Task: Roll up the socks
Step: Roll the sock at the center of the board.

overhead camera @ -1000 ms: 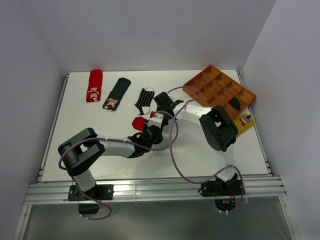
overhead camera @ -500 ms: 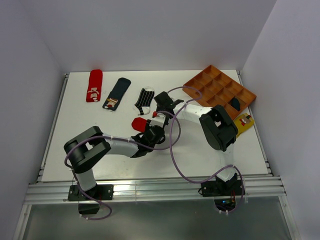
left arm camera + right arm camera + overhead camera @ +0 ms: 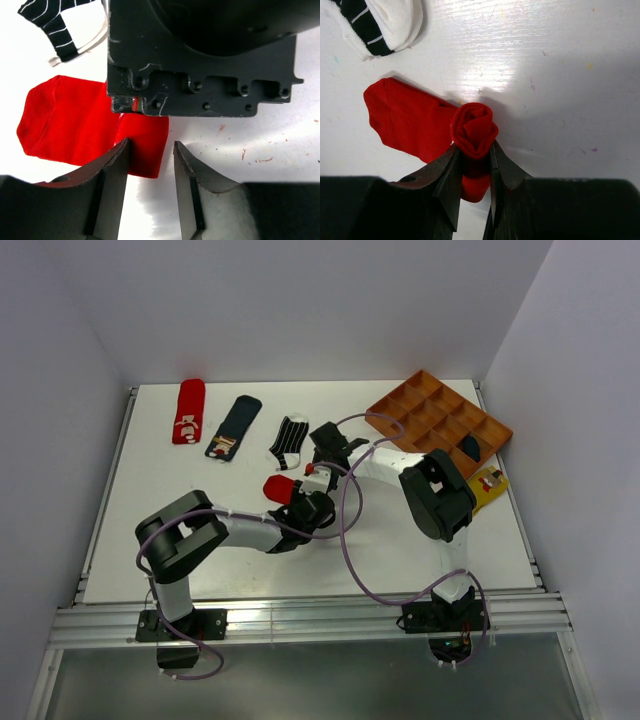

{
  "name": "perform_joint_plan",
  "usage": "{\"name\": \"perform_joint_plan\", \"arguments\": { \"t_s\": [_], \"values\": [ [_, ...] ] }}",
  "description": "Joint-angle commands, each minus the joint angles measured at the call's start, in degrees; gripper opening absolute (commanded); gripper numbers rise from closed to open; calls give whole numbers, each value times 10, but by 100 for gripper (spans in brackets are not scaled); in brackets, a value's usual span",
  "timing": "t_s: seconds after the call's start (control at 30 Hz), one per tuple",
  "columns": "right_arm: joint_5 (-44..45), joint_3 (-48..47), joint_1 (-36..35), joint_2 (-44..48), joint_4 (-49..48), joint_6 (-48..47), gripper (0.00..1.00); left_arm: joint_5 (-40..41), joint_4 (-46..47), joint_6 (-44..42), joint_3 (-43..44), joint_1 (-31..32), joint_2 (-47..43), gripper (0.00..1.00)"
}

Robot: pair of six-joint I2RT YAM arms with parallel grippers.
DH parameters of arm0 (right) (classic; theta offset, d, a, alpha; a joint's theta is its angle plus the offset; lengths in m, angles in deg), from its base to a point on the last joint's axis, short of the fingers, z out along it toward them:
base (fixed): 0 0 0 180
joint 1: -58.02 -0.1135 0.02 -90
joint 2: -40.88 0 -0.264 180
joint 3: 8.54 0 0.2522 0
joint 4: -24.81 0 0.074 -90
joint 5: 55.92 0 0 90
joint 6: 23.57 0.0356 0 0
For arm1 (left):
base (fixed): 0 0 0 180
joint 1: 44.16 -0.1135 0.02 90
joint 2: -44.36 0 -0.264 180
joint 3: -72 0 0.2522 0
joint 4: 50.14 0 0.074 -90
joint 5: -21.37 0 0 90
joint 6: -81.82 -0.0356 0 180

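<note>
Plain white walls [image 3: 300, 310] on three sides, white flecked table [image 3: 420, 540], orange divided tray [image 3: 432, 410] at far right, half-rolled red sock [image 3: 410, 122] mid-table, right gripper [image 3: 474, 150] pinching its roll, left gripper [image 3: 150, 145] spread around its rolled end, striped sock [image 3: 289, 441] just beyond.

I have two arms, a left arm [image 3: 245, 530] and a right arm [image 3: 380, 462], made of white tubes joined by bulky black housings. A thin purple cable [image 3: 344, 525] loops loosely along them. My left hand [image 3: 150, 150] and my right hand [image 3: 474, 150] each have two matte black, wedge-shaped fingers with scuffed edges. At upper centre of the left wrist view, a black housing block [image 3: 200, 65] carries round screw heads and one small red mark.
</note>
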Motion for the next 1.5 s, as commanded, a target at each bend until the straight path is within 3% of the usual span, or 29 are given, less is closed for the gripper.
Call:
{"name": "perform_joint_plan", "arguments": {
  "t_s": [0.0, 0.17, 0.23, 0.3, 0.37, 0.6, 0.87, 1.13, 1.27, 1.47],
  "values": [
    [0, 5, -8, -15, 24, -11, 0, 5, -71, 16, 17, -16, 27, 43],
    [-8, 2, -4, -16, 22, -14, 0, 1, -83, 19, 27, -20, 39, 28],
    [-9, 5, -4, -10, 19, -18, 1, -12, -85, 20, 26, -24, 36, 11],
    [-18, 19, -3, 4, -1, -20, 13, -23, -89, 25, 24, -29, 27, 1],
    [-27, 34, 3, 20, -33, -17, 26, -54, -93, 30, 22, -37, 17, 1],
    [-34, 102, 25, 85, -111, -7, 45, -220, -114, 90, 5, -88, -57, 1],
    [5, 185, 42, 179, -195, 3, 51, -459, -115, 176, -4, -200, -73, 0],
    [-10, 202, 36, 170, -232, 17, 52, -641, -95, 244, 12, -271, -43, 0],
    [-8, 186, 28, 151, -231, 17, 54, -712, -30, 310, -24, -304, -37, 0],
    [14, 158, 16, 124, -194, 26, 54, -730, 6, 359, -42, -329, -25, 1]
  ]
}}
